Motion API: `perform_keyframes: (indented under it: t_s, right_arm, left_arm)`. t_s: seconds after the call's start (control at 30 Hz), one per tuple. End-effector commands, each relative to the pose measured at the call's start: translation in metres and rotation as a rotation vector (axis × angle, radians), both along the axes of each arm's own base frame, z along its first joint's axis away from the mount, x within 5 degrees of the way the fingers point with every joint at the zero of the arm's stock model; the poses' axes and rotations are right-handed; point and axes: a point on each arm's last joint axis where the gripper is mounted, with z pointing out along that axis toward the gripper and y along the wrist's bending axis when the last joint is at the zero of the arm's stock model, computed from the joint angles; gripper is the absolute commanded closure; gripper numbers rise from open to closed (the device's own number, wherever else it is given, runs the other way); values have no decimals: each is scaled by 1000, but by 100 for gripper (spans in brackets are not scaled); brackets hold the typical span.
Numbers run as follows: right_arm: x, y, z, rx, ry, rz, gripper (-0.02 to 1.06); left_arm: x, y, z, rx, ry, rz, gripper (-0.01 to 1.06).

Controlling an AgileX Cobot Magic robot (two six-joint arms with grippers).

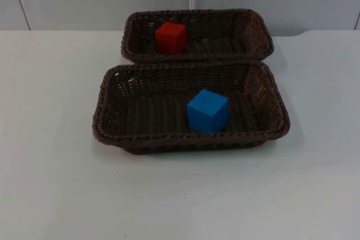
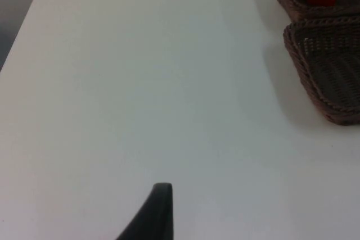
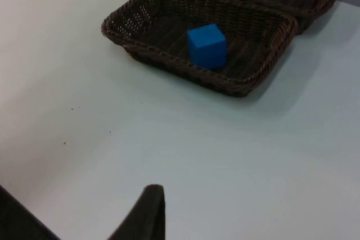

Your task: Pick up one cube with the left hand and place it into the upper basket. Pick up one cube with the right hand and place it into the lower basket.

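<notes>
Red cube [image 1: 171,37] sits in upper dark wicker basket [image 1: 256,23], left of centre; blue cube [image 1: 207,111] in lower wicker basket [image 1: 107,108], 5 o'clock. Both look light, stiff; grip opposite flat faces. L gripper [image 2: 157,212], R gripper [image 3: 149,212] off baskets; L jaw gap can't tell, R jaws open.

Each pincer fingertip [image 2: 157,212] is matte black, tapered, round-ended.

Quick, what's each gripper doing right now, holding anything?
Left gripper: over bare table beside the baskets, holding nothing; open or shut cannot be told.
Right gripper: over bare table, holding nothing; open.
</notes>
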Motion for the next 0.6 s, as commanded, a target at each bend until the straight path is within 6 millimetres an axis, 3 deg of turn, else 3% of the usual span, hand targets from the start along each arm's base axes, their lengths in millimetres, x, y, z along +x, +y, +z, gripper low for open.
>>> perform_keyframes:
  t_s: [0.0,0.57]
  right_arm:
    - [0,1,-2,2,2,-29,-1]
    - [0,3,-2,3,2,-344,-1]
  left_arm:
    - [0,0,-1,-5,1,1,0]
    - [0,0,-1,-5,1,1,0]
